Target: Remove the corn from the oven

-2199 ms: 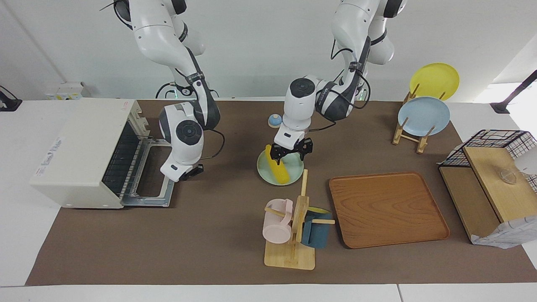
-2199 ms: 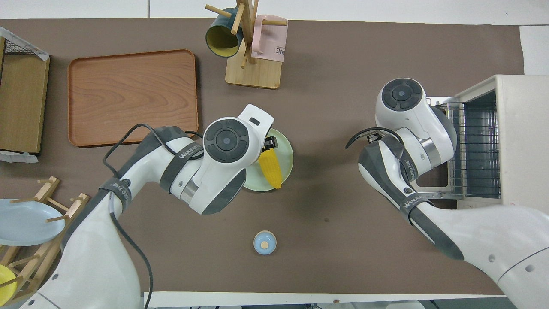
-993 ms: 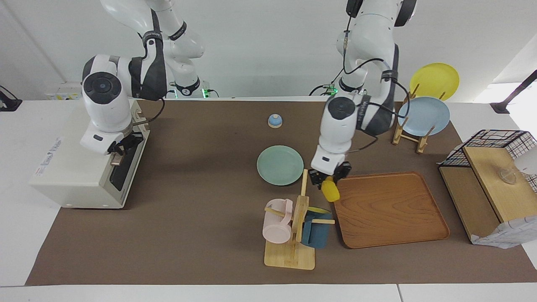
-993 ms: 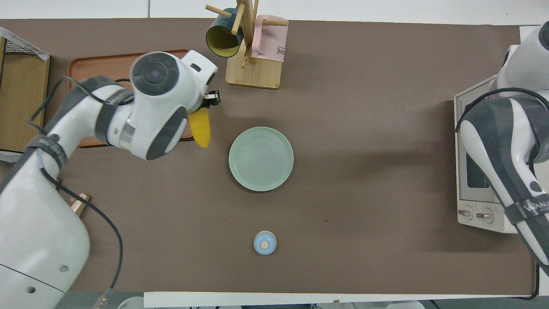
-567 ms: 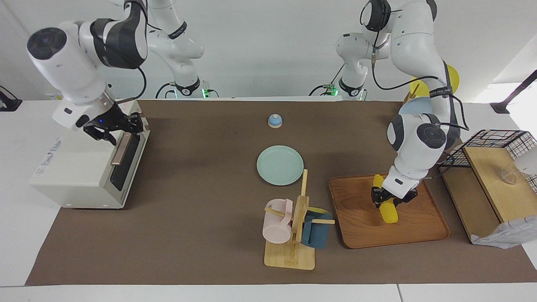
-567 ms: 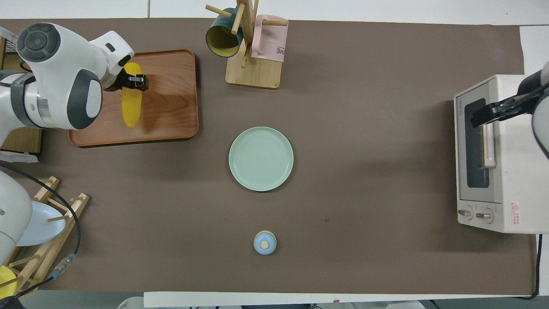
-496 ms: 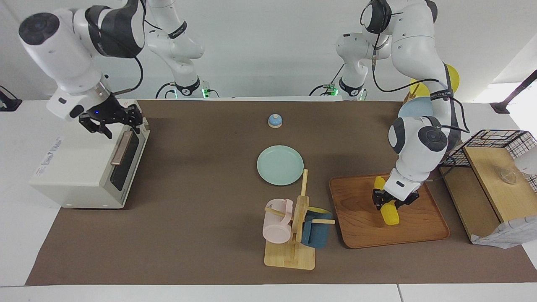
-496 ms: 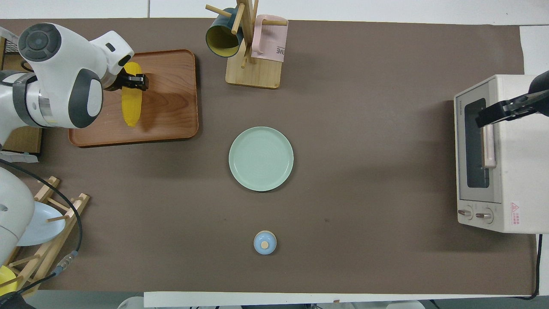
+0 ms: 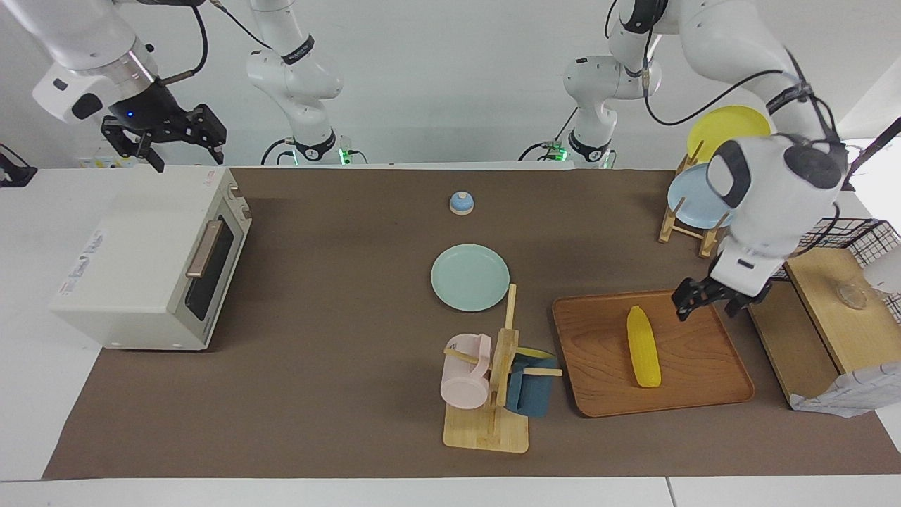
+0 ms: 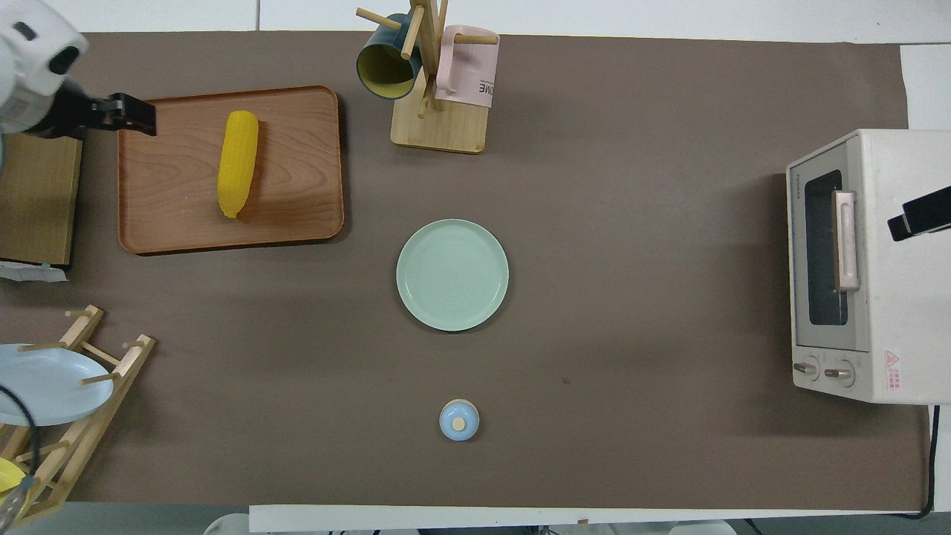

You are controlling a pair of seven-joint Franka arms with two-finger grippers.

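The yellow corn (image 9: 643, 346) lies on the wooden tray (image 9: 704, 394), toward the left arm's end of the table; it also shows in the overhead view (image 10: 238, 163). My left gripper (image 9: 711, 301) is open and empty, in the air over the tray's edge beside the shelf, apart from the corn; the overhead view shows it too (image 10: 137, 117). The off-white oven (image 9: 141, 257) stands at the right arm's end with its door shut. My right gripper (image 9: 163, 135) is open and empty, raised above the oven's top (image 10: 895, 186).
A green plate (image 9: 469, 277) sits mid-table, with a small blue knob (image 9: 461, 203) nearer the robots. A mug tree (image 9: 493, 384) with two mugs stands beside the tray. A plate rack (image 9: 693, 229) and a wire-and-wood shelf (image 9: 823, 317) are at the left arm's end.
My left gripper let go of the corn on the tray and rose toward the shelf. My right gripper lifted away from the shut oven door to above the oven.
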